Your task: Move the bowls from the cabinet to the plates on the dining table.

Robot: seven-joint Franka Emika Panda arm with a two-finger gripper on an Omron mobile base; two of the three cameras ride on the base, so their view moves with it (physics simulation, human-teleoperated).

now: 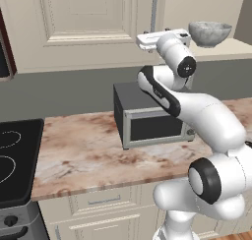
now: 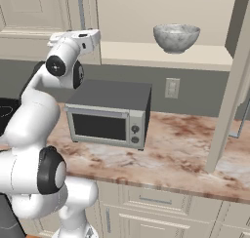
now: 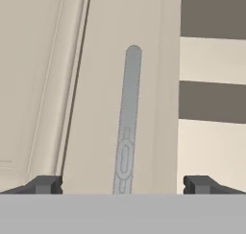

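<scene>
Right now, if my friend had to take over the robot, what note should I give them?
Gripper: open, holding nothing, facing the long silver bar handle of the closed cream cabinet door.
Mottled grey-white stone-look bowl: sitting on the open cabinet shelf, right of that door, above the grey microwave on the marble counter.
Done: no bowl moved yet.
Left: take the bowl out and carry it to a plate on the dining table.

The bowl (image 2: 176, 37) looks like mottled grey-white stone with a slight sheen, and the cabinet (image 1: 74, 22) doors are smooth, matt cream paint with a brushed silver metal handle (image 3: 127, 127). The counter (image 2: 185, 149) top is polished veined marble, and the microwave (image 2: 110, 115) seems to be matt grey metal.
</scene>
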